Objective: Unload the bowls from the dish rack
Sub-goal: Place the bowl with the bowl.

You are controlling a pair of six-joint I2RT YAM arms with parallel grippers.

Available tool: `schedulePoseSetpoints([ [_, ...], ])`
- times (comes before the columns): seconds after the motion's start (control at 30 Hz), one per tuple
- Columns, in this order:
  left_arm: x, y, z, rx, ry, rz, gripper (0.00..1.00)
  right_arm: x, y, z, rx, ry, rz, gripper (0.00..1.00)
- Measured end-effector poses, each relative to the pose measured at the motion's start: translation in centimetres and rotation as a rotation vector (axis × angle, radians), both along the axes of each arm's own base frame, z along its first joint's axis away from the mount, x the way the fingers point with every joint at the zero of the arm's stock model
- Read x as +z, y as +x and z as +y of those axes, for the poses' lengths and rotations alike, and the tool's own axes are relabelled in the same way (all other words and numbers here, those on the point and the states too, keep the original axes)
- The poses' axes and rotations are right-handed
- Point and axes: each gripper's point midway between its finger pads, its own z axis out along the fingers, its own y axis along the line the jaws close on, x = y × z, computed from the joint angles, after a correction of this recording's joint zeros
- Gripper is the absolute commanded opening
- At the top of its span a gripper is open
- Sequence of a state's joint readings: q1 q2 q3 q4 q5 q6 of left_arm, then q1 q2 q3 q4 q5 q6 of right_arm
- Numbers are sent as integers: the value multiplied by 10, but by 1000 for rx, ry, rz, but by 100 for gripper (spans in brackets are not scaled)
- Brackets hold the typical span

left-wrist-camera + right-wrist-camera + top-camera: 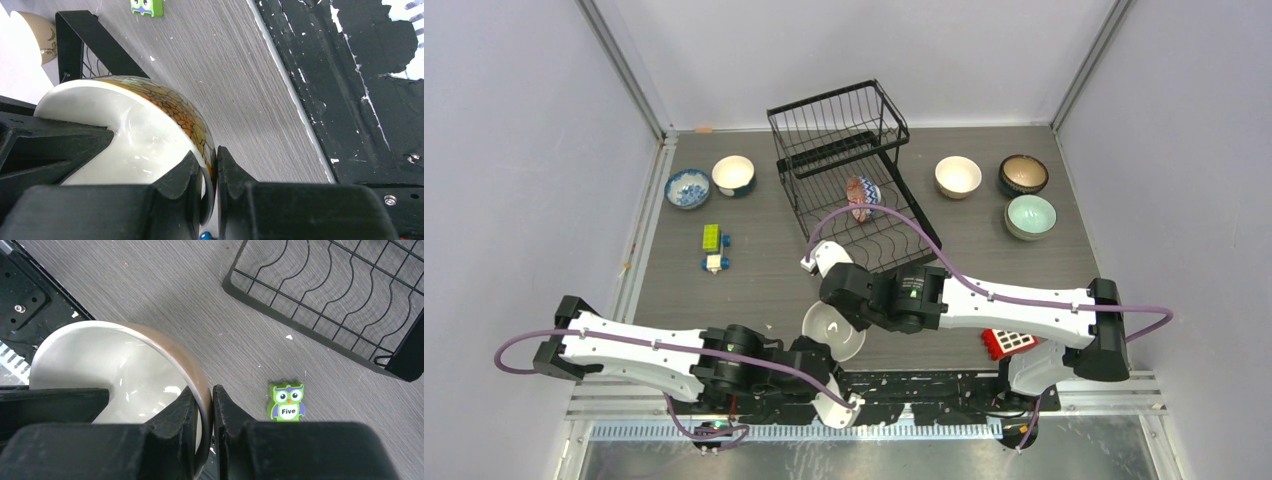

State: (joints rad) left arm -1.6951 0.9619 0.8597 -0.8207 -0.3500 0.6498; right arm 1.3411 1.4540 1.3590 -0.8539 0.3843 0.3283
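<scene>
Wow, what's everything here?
dish rack: one, black wire, back middle
reddish bowl: one, patterned, in rack's lower tray
blue-patterned bowl, dark bowl: one each, back left
cream bowl, brown bowl, mint bowl: one each, back right
tan bowl: one, held by both grippers
toy blocks: two, multicoloured, left of rack
owl tile: one, green, beside rack's corner
gridded piece: one, red-white, front right
table: one, grey
left arm, right arm: one each, white-black, near edge

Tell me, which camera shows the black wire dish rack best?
The top external view: it shows the whole dish rack, both tiers, with one bowl in the lower tray. The right wrist view catches only a corner of the lower tray; the left wrist view, just a black strut.
</scene>
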Motion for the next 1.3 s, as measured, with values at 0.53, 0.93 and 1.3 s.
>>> schedulePoseSetpoints([
  [0.53,24,14,-6,187,-182,12,100,-7,3,-9,-66,-9,-14,1],
  [0.93,55,22,-3,368,-415,109,100,1,28,-37,-231,33,-109,1],
  [1.3,85,42,-10,672,-685,177,100,23,61,-111,-488,182,-157,1],
])
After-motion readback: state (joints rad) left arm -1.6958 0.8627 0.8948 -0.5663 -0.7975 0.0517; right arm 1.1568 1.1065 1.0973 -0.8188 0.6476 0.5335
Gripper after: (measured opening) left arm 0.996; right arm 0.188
